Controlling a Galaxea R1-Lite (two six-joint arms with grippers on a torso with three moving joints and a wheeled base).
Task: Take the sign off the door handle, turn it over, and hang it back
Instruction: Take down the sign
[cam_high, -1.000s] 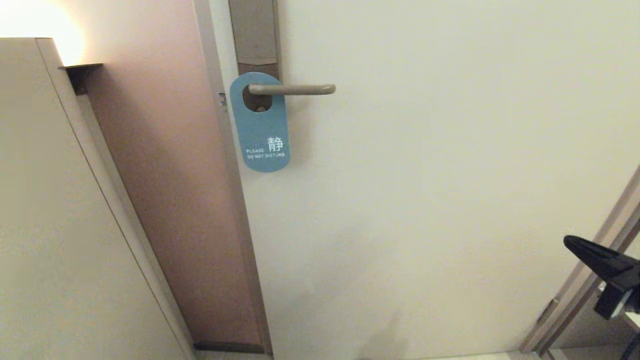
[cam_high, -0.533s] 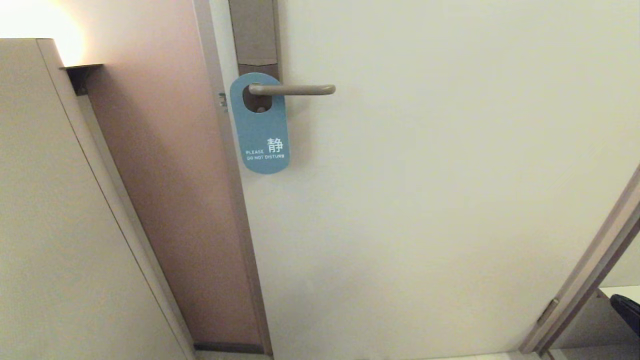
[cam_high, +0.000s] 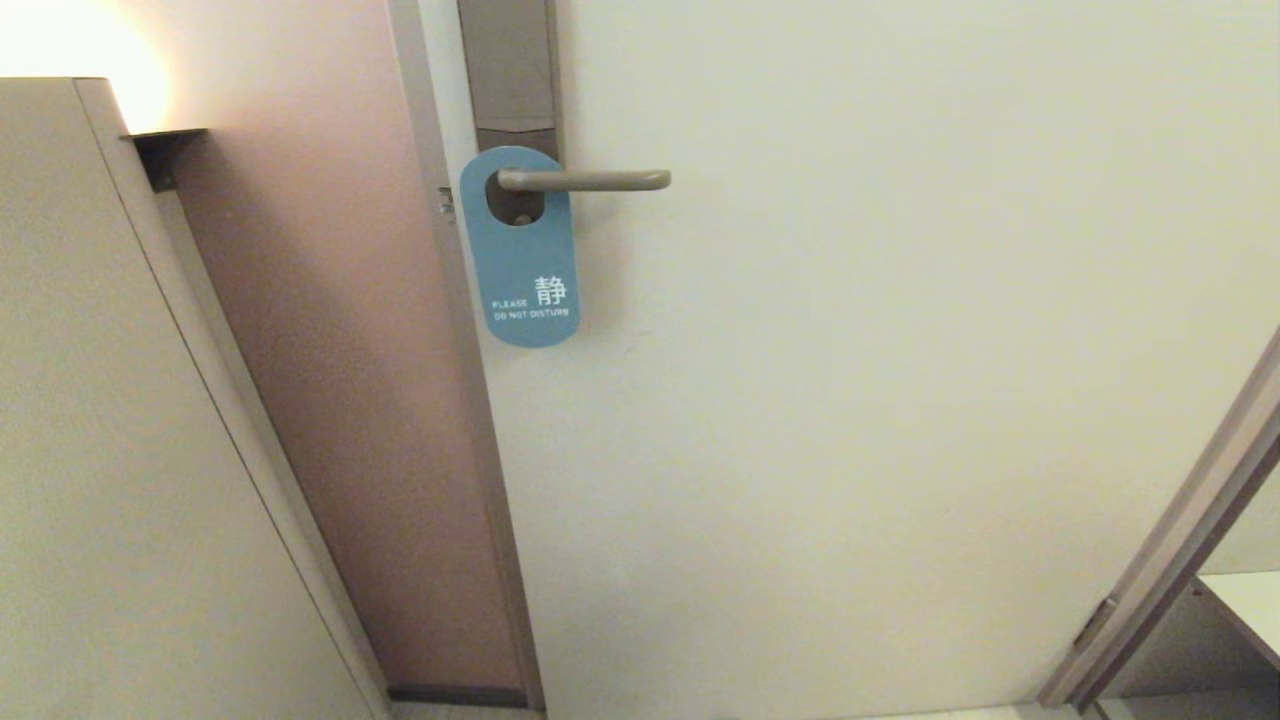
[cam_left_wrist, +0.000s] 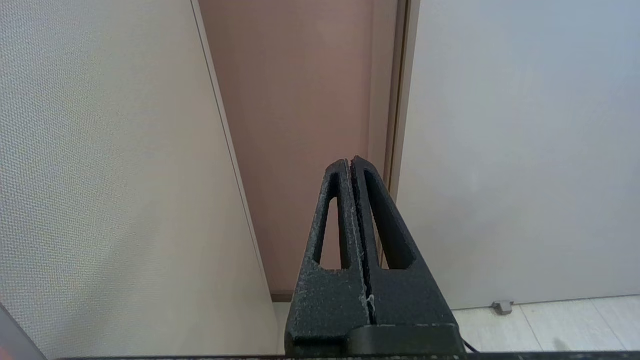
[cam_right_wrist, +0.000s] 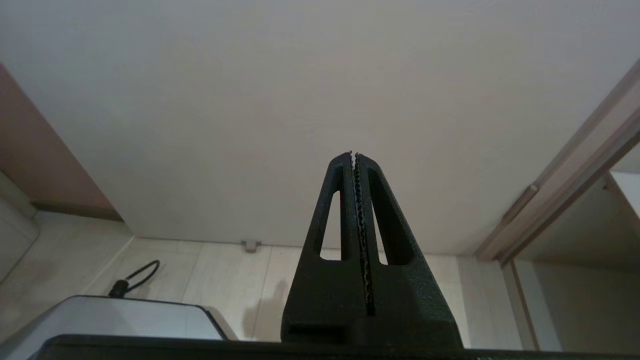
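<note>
The blue sign (cam_high: 522, 262) hangs by its oval hole on the door handle (cam_high: 585, 180), its "DO NOT DISTURB" face toward me, at the upper middle of the head view. Neither gripper shows in the head view. In the left wrist view my left gripper (cam_left_wrist: 349, 162) is shut and empty, low down, pointing at the door's edge and the pinkish wall. My right gripper (cam_right_wrist: 353, 156) is shut and empty too, low in front of the door's lower part.
The pale door (cam_high: 900, 350) fills the middle, with a tall brown backplate (cam_high: 508, 70) above the handle. A beige cabinet panel (cam_high: 110, 450) stands at the left, a door frame (cam_high: 1180, 550) at the right. A doorstop (cam_right_wrist: 250, 245) and a cable (cam_right_wrist: 135, 280) lie on the tiled floor.
My right gripper has dropped out of the head view's lower right corner. The sign and the handle have not moved.
</note>
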